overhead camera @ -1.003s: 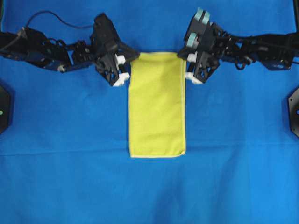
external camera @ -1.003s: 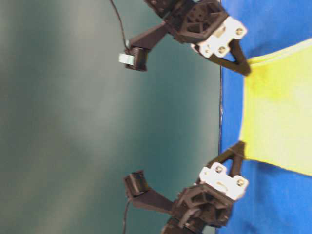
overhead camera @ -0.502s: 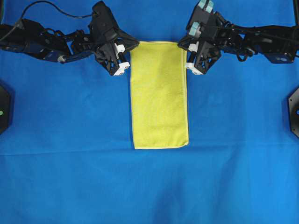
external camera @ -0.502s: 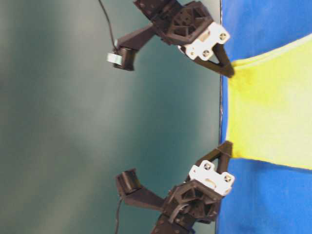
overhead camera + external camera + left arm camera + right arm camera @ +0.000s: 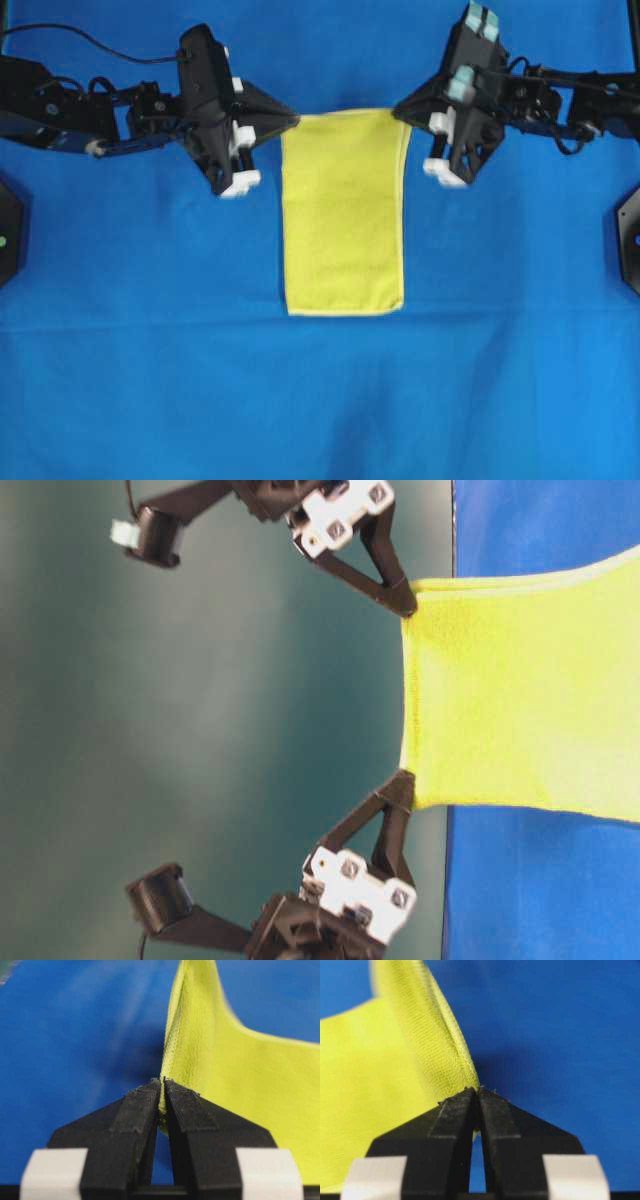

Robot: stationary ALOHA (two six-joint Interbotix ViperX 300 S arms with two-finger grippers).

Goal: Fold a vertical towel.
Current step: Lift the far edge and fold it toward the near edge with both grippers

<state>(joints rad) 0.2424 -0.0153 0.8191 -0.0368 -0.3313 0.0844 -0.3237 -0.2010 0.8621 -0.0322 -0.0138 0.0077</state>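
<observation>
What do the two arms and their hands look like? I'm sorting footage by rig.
Both arms are black, angular and open-framed. The left hand and right hand have slim black tapered fingers set on white blocks. A thin black cable loops over the left arm. Pale teal parts sit on the right arm's wrist.

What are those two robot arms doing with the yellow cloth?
They are folding it. The left claw and the right claw are each pinched shut on one far corner of the yellow towel. The table-level view shows that end lifted up off the blue cloth, while the near end lies flat. The fold itself is not yet made.
</observation>
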